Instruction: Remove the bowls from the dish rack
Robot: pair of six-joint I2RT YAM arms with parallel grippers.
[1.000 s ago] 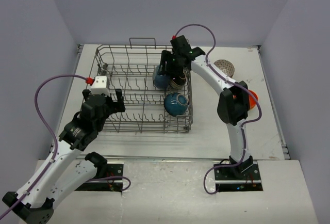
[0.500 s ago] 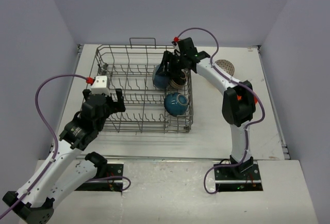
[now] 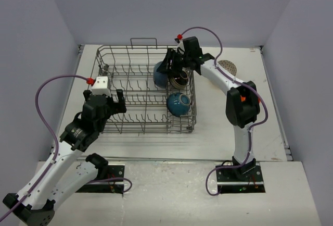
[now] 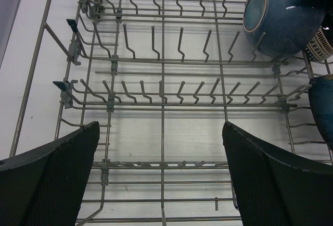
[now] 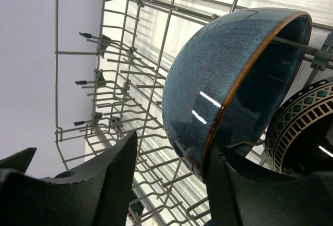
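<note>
From above: the dish rack (image 3: 104, 59) sits mid-table and it is mostly bare tines now. Three bowls are left in it, all at the right end: the dark blue bowl (image 3: 159, 75) on edge at the back, the patterned bowl (image 3: 180, 82) just beside it, and the second blue bowl (image 3: 178, 104) nearer the front. Out on the table, right of the rack, lies a speckled bowl (image 3: 227, 68), which I take to be one already unloaded. The right gripper (image 3: 171, 68) is down on the dark blue bowl, and the left gripper (image 3: 112, 101) hovers over the rack's near-left side.

Left wrist view: the left gripper (image 4: 161, 179) has its jaws spread wide, holding nothing, over empty rows of the dish rack (image 4: 162, 80). The dark blue bowl (image 4: 281, 17), the patterned bowl (image 4: 320, 44) and the second blue bowl (image 4: 322, 106) all crowd the right edge.

Right wrist view: the right gripper (image 5: 171, 145) straddles the rim of the dark blue bowl (image 5: 208, 80), jaws part-way apart, one pad inside and one outside. A gap shows at the outer pad, so I judge it not yet gripped. The patterned bowl (image 5: 302, 127) waits alongside in the dish rack (image 5: 166, 44)
</note>
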